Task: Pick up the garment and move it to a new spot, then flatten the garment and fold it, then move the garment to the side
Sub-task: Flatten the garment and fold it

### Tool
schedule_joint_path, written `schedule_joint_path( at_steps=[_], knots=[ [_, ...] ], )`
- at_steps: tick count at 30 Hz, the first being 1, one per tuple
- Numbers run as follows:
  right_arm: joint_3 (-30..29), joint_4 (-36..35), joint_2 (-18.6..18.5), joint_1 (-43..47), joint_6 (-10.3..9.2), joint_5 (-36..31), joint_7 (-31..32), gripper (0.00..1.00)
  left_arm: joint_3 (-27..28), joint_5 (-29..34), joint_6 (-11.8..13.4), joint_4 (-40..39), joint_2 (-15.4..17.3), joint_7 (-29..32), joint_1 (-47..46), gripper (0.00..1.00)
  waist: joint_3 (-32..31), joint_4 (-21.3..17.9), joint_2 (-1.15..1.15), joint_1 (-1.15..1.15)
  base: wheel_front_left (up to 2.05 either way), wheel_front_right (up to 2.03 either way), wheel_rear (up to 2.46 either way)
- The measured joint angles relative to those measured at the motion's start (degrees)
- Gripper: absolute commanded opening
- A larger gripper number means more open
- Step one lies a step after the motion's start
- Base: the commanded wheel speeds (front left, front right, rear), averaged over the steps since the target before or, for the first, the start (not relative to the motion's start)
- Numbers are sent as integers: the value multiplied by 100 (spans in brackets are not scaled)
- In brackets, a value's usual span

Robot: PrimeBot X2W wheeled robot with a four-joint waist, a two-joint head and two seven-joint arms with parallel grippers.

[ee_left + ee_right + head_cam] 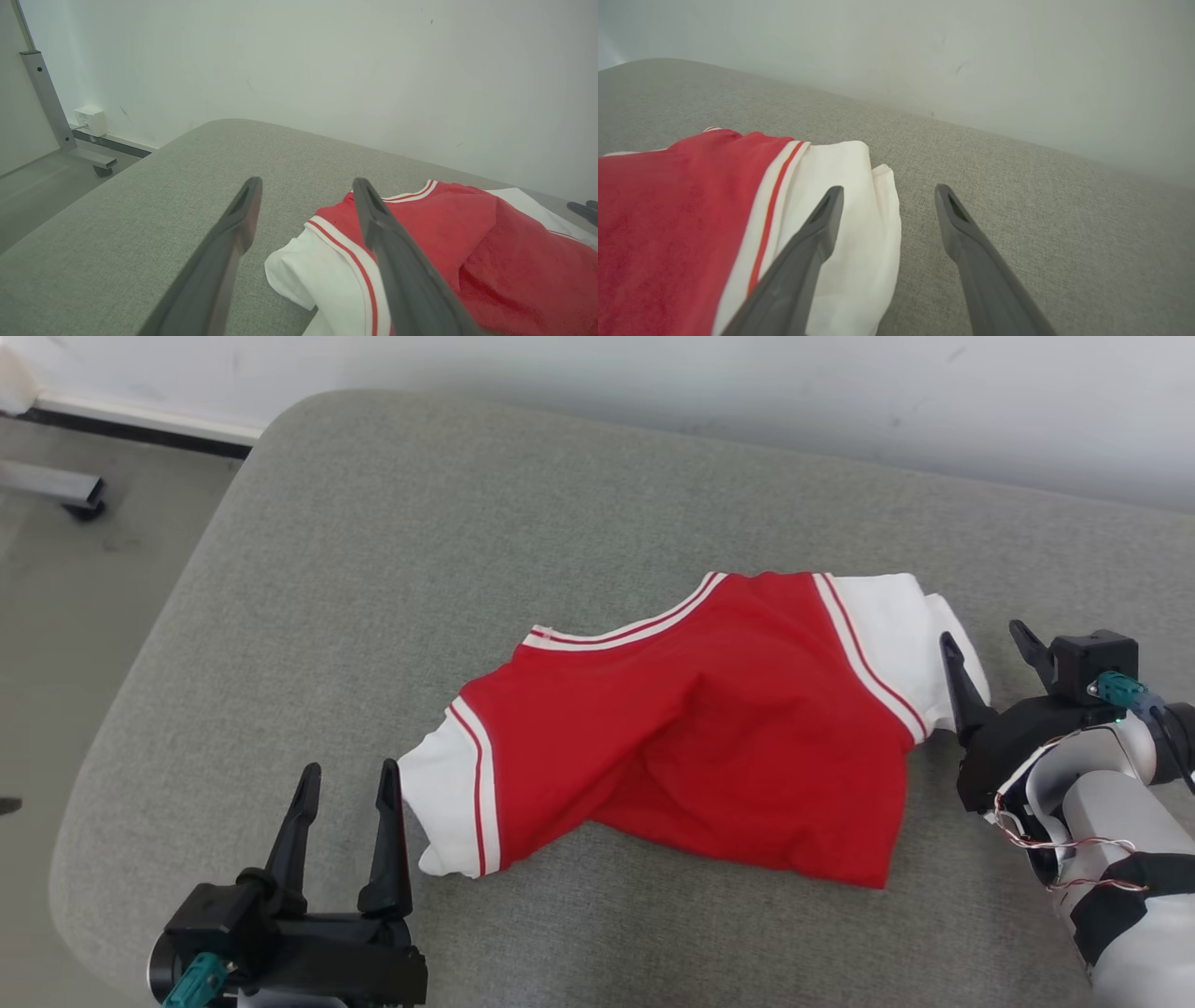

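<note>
Left gripper and right gripper, both spread empty, bracket the crumpled shirt at its white sleeves (one apiece), likely poised to lift it.

The shirt lies on the desk, right of its middle. The left pincer sits at the near left, just beside one sleeve; the right pincer is beside the other sleeve. The wall stands behind the desk, and the floor lies to its left.
</note>
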Motion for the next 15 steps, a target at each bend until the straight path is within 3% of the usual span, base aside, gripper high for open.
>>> schedule_joint_path(
  at_steps=[7,8,9,15],
  knots=[
    [174,887,-1,-256,0,189,-85,100,-129,-66,51,24,-2,0,-19,100,177,203,0,0,0,0,0],
    [214,959,11,-269,0,226,-85,24,-132,-75,51,29,-2,0,-21,100,192,216,0,0,0,0,0],
    [260,1025,24,-283,0,280,-75,0,-131,-77,53,36,-1,0,-25,100,206,223,0,0,0,0,0],
    [483,1189,5,-448,1,600,-178,0,-85,-76,55,67,-1,0,-41,100,209,160,0,0,0,0,0]
  ],
)
